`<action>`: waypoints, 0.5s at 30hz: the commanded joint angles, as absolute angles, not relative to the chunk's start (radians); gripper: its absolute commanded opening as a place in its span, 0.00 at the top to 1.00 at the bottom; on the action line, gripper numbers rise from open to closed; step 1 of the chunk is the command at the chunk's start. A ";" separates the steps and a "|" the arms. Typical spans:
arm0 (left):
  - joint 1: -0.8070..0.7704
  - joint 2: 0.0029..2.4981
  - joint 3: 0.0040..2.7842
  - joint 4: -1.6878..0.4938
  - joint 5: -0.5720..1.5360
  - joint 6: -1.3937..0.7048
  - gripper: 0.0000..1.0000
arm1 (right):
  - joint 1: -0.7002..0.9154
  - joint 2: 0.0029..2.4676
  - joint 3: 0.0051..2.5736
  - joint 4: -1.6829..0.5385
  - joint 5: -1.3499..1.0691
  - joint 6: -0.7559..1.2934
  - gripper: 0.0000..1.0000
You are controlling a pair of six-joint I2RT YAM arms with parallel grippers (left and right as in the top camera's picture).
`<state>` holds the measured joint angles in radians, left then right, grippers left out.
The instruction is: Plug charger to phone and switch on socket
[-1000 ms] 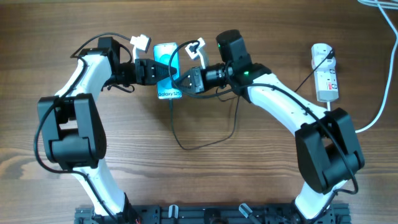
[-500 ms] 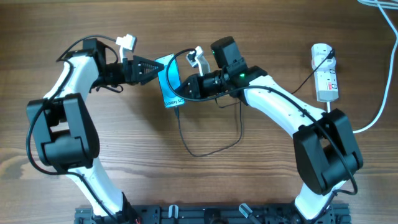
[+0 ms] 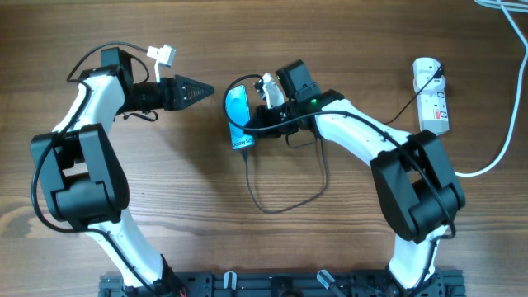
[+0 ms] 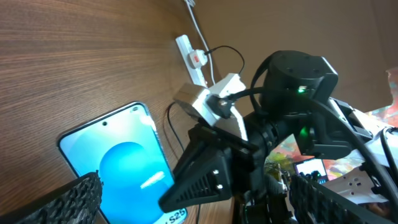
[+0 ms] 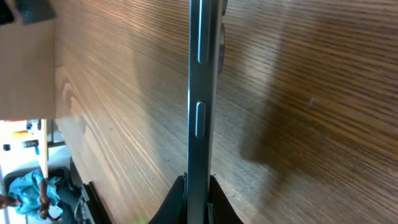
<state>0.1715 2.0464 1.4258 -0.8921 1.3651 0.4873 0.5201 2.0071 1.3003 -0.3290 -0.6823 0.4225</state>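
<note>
Right wrist view: right gripper is clamped on the phone, which is held on edge. The phone looks slim, stiff and glassy, so probably slippery; best pinched across its flat faces, clear of the buttons. Left gripper stands wide apart, nearby. The limp charger hangs from the phone's end.

Right wrist view: phone was seen edge-on only, its face hidden and both ends cut by the frame; only the fingertips of the right gripper showed at the bottom edge. Left wrist view: the phone's lower end was partly cut off by the bottom edge, and the left gripper was cropped to finger stubs at the lower corners. Overhead: charger plug tip too small to tell if seated; socket switch position unreadable; white cord ran off the right edge.
</note>
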 commanded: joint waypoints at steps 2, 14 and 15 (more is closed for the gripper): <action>0.175 2.044 1.425 -0.881 1.356 0.489 0.00 | 0.519 2.033 1.314 -0.308 -0.638 0.500 0.95; 0.175 2.044 1.425 -0.878 1.355 0.489 0.00 | 0.525 2.103 1.314 -0.291 -0.590 0.561 0.96; 0.175 2.044 1.425 -0.878 1.355 0.489 0.00 | 0.525 2.103 1.314 -0.289 -0.589 0.561 0.96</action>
